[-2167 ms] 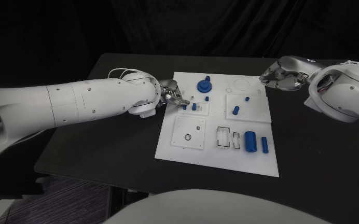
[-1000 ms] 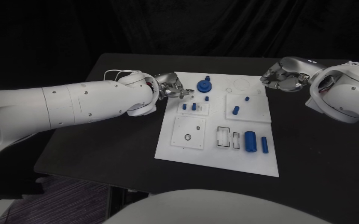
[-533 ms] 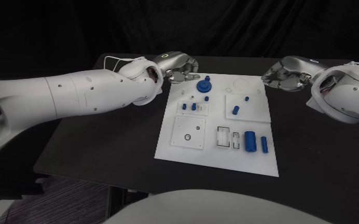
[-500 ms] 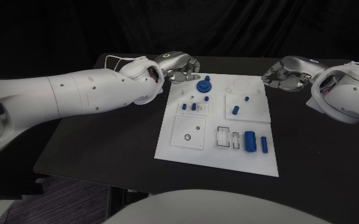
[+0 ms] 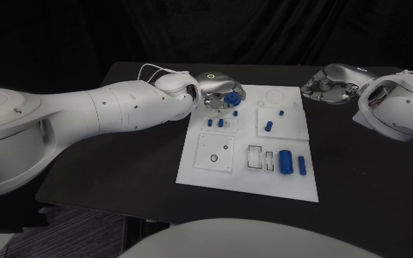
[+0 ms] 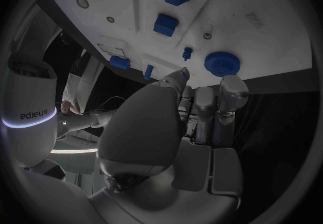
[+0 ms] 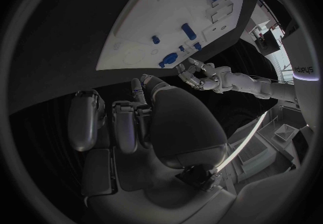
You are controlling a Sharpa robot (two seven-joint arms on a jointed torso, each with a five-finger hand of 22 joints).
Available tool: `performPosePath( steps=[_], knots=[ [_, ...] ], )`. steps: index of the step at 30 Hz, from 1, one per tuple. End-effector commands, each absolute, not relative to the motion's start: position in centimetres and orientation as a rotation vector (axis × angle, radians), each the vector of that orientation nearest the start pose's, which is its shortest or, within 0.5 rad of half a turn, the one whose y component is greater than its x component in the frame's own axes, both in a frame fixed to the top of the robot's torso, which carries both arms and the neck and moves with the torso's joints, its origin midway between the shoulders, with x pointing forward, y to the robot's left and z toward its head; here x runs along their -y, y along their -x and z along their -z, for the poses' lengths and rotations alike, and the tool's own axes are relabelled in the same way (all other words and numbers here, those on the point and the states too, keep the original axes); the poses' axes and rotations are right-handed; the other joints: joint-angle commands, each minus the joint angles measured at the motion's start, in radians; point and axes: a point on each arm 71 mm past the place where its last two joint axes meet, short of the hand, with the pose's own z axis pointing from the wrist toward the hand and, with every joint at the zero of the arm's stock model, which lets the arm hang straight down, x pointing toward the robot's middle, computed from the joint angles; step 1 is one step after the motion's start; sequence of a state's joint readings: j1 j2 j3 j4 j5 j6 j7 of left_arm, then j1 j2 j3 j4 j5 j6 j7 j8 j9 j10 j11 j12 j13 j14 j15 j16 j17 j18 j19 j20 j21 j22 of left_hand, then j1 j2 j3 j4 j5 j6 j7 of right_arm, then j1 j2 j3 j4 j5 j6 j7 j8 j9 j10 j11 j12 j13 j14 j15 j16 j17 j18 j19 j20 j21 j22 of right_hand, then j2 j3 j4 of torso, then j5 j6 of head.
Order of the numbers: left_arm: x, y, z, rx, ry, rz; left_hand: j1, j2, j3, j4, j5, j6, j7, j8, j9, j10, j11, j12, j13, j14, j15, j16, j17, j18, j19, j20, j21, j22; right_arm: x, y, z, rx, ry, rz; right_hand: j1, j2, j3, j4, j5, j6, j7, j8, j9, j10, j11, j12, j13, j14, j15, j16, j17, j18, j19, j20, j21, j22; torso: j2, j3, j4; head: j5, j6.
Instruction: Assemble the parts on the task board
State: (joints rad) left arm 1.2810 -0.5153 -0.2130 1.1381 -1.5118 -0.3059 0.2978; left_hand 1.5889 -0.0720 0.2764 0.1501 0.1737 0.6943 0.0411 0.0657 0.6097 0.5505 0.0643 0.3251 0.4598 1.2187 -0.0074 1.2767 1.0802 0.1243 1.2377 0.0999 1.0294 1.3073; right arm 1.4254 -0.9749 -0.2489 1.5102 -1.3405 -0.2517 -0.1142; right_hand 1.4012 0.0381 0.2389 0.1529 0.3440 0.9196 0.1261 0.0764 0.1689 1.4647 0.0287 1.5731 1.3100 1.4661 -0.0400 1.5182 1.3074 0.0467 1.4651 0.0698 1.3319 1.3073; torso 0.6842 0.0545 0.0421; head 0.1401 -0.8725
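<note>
My left robot hand (image 5: 217, 91) swings from the task board's (image 5: 219, 174) left edge, far and rightward, and now sits over the board's far end, fingers around the round blue gear part (image 5: 231, 98).

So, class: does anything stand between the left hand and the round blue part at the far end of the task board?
Nothing visible does. The left hand hovers right at the round blue part, fingers curled, with a small blue part on the task board close beside it.

Glossy white arms (image 5: 103, 111), silver robot hand (image 5: 217, 89), thin white cable.
</note>
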Motion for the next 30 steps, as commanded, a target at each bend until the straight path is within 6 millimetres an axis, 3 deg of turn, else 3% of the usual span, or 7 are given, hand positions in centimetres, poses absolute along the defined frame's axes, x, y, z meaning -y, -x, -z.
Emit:
performPosePath(
  steps=[1,3,6,8,12,18,30],
  knots=[
    [-11.6,-52.0,21.9,-1.606,-0.743,0.836,-0.018,0.003,-0.003,-0.009,-0.02,0.001,-0.026,-0.003,-0.034,0.003,0.012,-0.002,-0.025,-0.001,0.011,0.002,-0.008,-0.009,0.005,0.003,-0.011,0.109,27.9,-49.5,15.7,-1.739,0.095,-0.464,0.0,-0.002,0.006,-0.002,0.007,0.007,0.0,-0.004,-0.001,0.102,0.005,-0.005,0.258,0.088,0.005,-0.005,0.215,0.009,-0.001,0.003,-0.003,0.19,0.001,-0.003,-0.0006,0.002,0.0],
    [-11.4,-52.0,22.0,-1.605,-0.752,0.838,-0.024,0.003,-0.007,-0.009,-0.028,0.005,-0.031,-0.001,-0.042,0.008,0.012,0.002,-0.031,-0.001,0.012,0.004,-0.009,-0.009,0.006,0.004,-0.011,0.109,27.9,-49.5,15.7,-1.74,0.095,-0.463,0.0,-0.002,0.006,-0.002,0.007,0.007,0.0,-0.004,-0.001,0.102,0.005,-0.005,0.258,0.088,0.005,-0.005,0.215,0.009,-0.001,0.003,-0.003,0.19,0.003,-0.0043,-0.0035,0.004,0.0],
    [-11.1,-51.9,22.1,-1.601,-0.76,0.842,-0.031,0.006,-0.012,-0.01,-0.041,0.016,-0.034,0.001,-0.055,0.022,0.012,0.012,-0.035,0.0,0.013,0.007,-0.011,-0.009,0.008,0.006,-0.013,0.109,27.9,-49.5,15.7,-1.741,0.094,-0.462,0.0,-0.002,0.006,-0.002,0.007,0.007,0.0,-0.004,-0.001,0.102,0.005,-0.005,0.258,0.088,0.005,-0.005,0.215,0.009,-0.001,0.003,-0.003,0.19,0.002,-0.0035,-0.0068,0.007,0.0],
    [-11.0,-51.9,22.1,-1.598,-0.76,0.841,-0.049,0.012,-0.023,-0.002,-0.062,0.029,-0.033,0.001,-0.071,0.046,0.015,0.035,-0.034,-0.004,0.016,0.009,-0.018,-0.008,0.005,0.009,-0.023,0.107,27.9,-49.5,15.8,-1.741,0.094,-0.462,0.0,-0.002,0.007,-0.003,0.008,0.008,0.0,-0.004,-0.001,0.101,0.005,-0.007,0.256,0.087,0.005,-0.006,0.213,0.009,-0.003,0.003,-0.006,0.189,0.002,-0.0034,-0.0072,0.008,0.0],
    [-10.8,-52.0,22.2,-1.601,-0.759,0.835,-0.057,0.017,-0.028,0.002,-0.068,0.034,-0.025,0.002,-0.08,0.052,0.021,0.046,-0.031,-0.006,0.02,0.011,-0.021,-0.008,0.007,0.011,-0.022,0.108,28.0,-49.5,15.8,-1.741,0.093,-0.462,0.0,-0.002,0.007,-0.003,0.008,0.008,0.0,-0.004,-0.001,0.101,0.005,-0.007,0.256,0.087,0.005,-0.006,0.213,0.009,-0.003,0.003,-0.006,0.189,0.003,-0.0026,-0.0073,0.009,0.0],
    [-10.6,-52.0,22.5,-1.619,-0.766,0.837,-0.052,0.025,-0.026,-0.006,-0.046,0.073,-0.012,0.014,-0.092,0.078,0.023,0.086,-0.01,-0.003,0.024,0.021,-0.02,-0.009,0.014,0.014,-0.019,0.111,28.0,-49.5,15.9,-1.745,0.092,-0.461,0.0,-0.002,0.007,-0.003,0.008,0.008,0.0,-0.004,-0.001,0.101,0.005,-0.007,0.256,0.087,0.005,-0.006,0.213,0.009,-0.003,0.003,-0.006,0.189,0.003,-0.0021,-0.0057,0.004,0.0],
    [-10.6,-51.9,23.3,-1.658,-0.757,0.825,-0.051,0.026,-0.02,-0.013,-0.028,0.093,-0.002,0.015,-0.104,0.1,0.024,0.13,0.022,0.0,0.025,0.03,-0.019,-0.01,0.019,0.015,-0.013,0.113,27.9,-49.5,16.0,-1.751,0.093,-0.46,-0.001,-0.003,0.008,-0.003,0.009,0.008,0.0,-0.004,-0.001,0.099,0.005,-0.008,0.255,0.087,0.005,-0.008,0.212,0.01,-0.004,0.003,-0.008,0.188,0.003,-0.0032,-0.0056,0.004,0.0]
  ],
)
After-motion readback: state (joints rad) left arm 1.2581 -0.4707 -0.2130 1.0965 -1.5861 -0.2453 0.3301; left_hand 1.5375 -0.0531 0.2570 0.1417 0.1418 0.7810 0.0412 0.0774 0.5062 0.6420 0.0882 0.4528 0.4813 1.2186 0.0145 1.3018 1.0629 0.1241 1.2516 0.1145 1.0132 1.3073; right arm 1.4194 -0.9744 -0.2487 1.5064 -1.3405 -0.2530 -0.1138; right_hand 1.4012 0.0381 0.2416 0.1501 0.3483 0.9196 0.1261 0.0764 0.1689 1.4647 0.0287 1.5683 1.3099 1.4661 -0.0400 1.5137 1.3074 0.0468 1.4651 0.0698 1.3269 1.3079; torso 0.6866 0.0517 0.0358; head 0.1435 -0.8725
